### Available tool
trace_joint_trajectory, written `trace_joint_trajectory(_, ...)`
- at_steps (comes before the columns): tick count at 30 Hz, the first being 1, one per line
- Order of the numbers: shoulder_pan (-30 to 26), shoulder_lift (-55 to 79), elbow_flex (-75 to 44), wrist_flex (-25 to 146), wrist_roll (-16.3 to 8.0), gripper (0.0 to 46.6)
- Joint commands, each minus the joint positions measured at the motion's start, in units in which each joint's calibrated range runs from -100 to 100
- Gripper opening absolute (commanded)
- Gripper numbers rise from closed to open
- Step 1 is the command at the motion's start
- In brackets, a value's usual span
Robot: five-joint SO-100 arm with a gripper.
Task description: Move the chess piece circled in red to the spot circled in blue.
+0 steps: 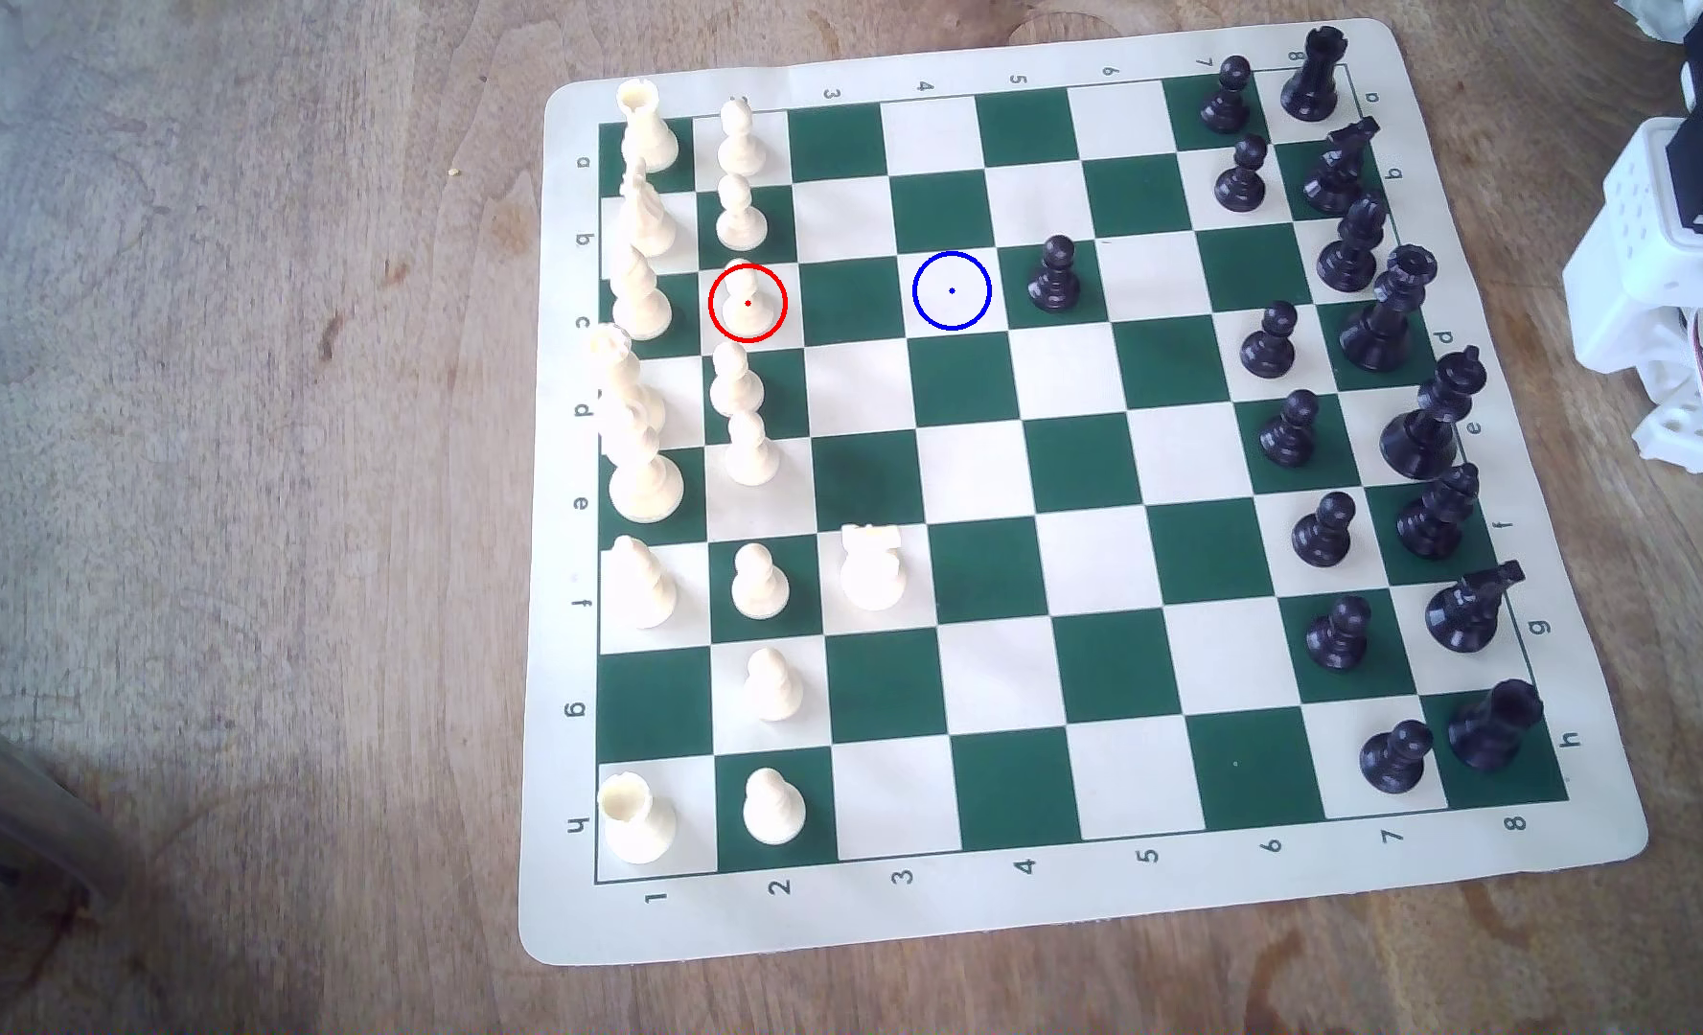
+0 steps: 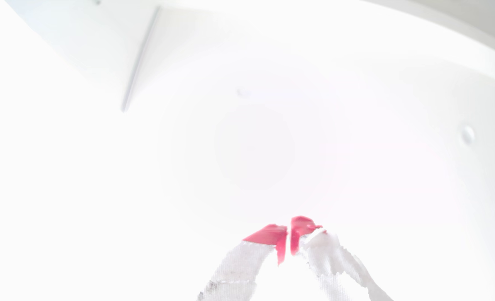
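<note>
The chess piece (image 1: 746,304), a small cream-white pawn, stands inside the red circle on the second file of the green-and-cream board (image 1: 986,587). Two squares toward the exterior view's right along the same rank lies the spot (image 1: 952,291), a cream square ringed in blue, with nothing on it. In the wrist view my gripper (image 2: 289,233) shows two white fingers with red tips that meet, nothing between them, against a washed-out white background. The arm's white base (image 1: 1683,249) sits folded at the exterior view's right edge, far from the pawn.
A black pawn (image 1: 1055,274) stands one square right of the spot in the exterior view. White pawns (image 1: 740,214) (image 1: 734,378) flank the circled one closely. A cream knight (image 1: 871,567) stands forward on the third file. Black pieces line the board's right side.
</note>
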Motion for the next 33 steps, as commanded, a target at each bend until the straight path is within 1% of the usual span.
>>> trace_joint_trajectory(1,0.44,0.06,0.9,-1.27,0.2,0.2)
trace_joint_trajectory(15,0.44,0.06,0.9,-1.27,0.2,0.2)
trace_joint_trajectory(17,0.44,0.06,0.9,-1.27,-0.15,0.2)
trace_joint_trajectory(18,-1.05,0.06,0.9,-0.94,-0.49,0.2)
trace_joint_trajectory(20,-3.55,-0.03,0.9,0.45,-0.34,0.2)
trace_joint_trajectory(22,-3.78,-0.03,0.9,3.73,-0.1,0.2)
trace_joint_trajectory(23,-3.86,-0.03,0.9,8.89,1.03,1.4)
trace_joint_trajectory(26,-4.18,-0.03,0.9,21.83,1.07,1.2)
trace_joint_trajectory(27,-4.49,-0.03,0.9,29.69,1.37,0.3)
trace_joint_trajectory(29,-5.27,-0.03,0.9,39.85,2.98,0.2)
trace_joint_trajectory(31,-4.18,-0.03,0.9,52.54,3.42,0.2)
trace_joint_trajectory(32,-2.53,-0.03,0.72,63.27,3.27,0.4)
trace_joint_trajectory(33,-1.67,-0.03,-0.27,70.64,3.03,1.7)
